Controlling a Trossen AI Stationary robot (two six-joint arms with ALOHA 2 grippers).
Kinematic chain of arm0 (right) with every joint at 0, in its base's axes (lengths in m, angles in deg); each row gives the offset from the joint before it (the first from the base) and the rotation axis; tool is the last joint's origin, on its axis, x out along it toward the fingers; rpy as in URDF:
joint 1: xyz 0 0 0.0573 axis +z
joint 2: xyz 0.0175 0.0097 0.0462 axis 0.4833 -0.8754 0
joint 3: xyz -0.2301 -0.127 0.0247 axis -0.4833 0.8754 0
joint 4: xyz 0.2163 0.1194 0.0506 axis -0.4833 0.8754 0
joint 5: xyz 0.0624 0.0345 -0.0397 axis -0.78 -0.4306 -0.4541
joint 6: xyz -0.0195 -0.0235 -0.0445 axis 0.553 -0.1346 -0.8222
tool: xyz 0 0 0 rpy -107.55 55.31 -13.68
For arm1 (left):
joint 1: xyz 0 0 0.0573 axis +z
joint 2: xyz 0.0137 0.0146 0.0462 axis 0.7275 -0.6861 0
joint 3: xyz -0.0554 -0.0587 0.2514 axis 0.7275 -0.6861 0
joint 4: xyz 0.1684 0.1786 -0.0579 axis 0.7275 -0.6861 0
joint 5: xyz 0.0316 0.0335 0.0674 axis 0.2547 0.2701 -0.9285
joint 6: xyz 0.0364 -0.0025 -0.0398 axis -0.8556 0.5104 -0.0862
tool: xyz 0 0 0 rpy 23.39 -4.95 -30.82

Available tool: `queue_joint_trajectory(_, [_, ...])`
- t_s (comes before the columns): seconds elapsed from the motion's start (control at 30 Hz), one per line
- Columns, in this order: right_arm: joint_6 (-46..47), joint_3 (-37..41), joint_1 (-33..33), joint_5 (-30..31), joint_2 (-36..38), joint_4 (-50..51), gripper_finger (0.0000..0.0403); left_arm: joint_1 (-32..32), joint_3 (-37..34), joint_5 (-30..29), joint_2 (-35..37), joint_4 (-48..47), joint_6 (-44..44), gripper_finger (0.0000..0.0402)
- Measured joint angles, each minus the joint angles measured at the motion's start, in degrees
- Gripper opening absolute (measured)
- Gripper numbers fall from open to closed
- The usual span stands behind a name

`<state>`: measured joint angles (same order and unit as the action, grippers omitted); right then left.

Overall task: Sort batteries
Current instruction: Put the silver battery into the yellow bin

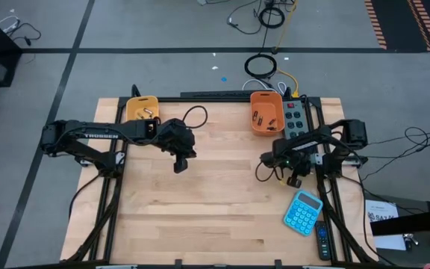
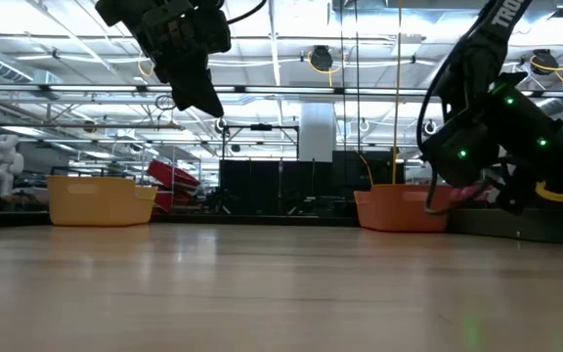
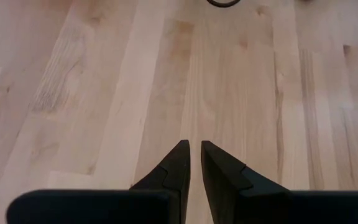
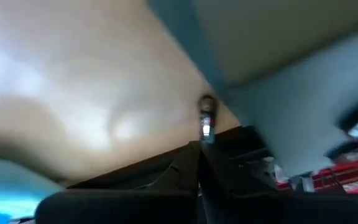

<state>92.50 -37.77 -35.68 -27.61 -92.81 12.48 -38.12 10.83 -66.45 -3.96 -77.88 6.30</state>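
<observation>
Nearest, one blue calculator (image 1: 303, 212) lies by the tabletop's (image 1: 215, 217) right front edge; the wide middle is bare wood. Above it the left gripper (image 1: 179, 166) hovers, jaws nearly together, gripping nothing. The right gripper (image 1: 293, 179), jaws clenched, sits near the right edge. Farthest, two bins: batteries (image 1: 145, 112) lie in the yellow bin (image 1: 142, 102), more in the orange bin (image 1: 266, 113); exact counts unclear.

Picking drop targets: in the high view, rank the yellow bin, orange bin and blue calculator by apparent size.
Largest: orange bin
Then: yellow bin and blue calculator, which look alike; I won't rank them.
</observation>
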Motion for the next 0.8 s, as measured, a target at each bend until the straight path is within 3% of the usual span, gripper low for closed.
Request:
queue_joint_trajectory(0.17, [4.54, 1.51, 0.13, 3.58, -0.05, -1.45, 0.0000, 0.00, 0.00, -0.03, 0.02, -0.26, 0.00, 0.0050])
queue_joint_trajectory(0.6, [9.14, 4.08, 1.70, 2.59, -0.15, -4.87, 0.0000, 0.00, 0.00, -0.01, -0.01, -1.05, 0.24, 0.0050])
queue_joint_trajectory(0.8, [14.51, 0.30, 4.04, 2.12, 2.78, -3.09, 0.0000, 0.00, 0.00, 0.02, -0.01, -1.31, 0.44, 0.0050])
